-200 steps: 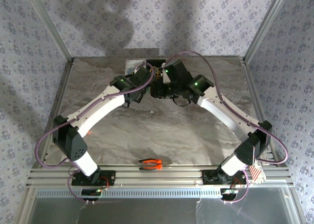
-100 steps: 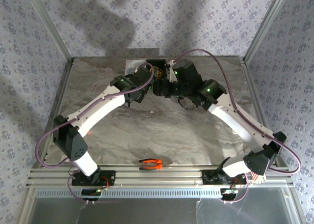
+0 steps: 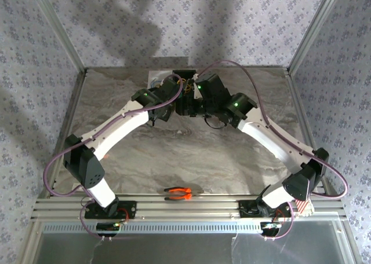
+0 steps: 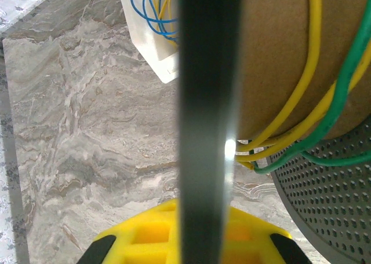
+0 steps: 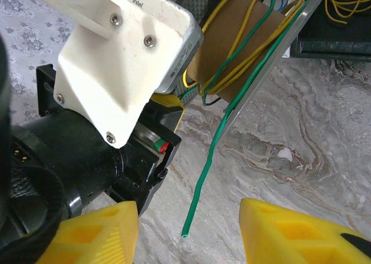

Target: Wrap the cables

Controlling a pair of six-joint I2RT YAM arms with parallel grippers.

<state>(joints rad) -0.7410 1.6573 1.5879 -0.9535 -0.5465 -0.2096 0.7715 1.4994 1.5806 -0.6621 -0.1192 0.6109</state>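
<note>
My left gripper is shut on the dark grey flange of a spool, its yellow fingers either side of the rim. Yellow cable and green cable wind round the spool's brown cardboard core. In the right wrist view the green cable runs off the core and hangs down, its free end well above the table. My right gripper is open, with that loose end between its fingers and touching neither. Both grippers meet at the spool at the table's far middle.
A white box with blue and yellow wires stands behind the spool. A black tray holds more yellow wire. A perforated grey disc is the spool's other flange. Orange-handled pliers lie near the front rail. The left wrist camera housing crowds my right gripper.
The right arm swung its elbow outward and then came partly back, shifting the right wrist slightly beside the spool. The left arm has held still.
</note>
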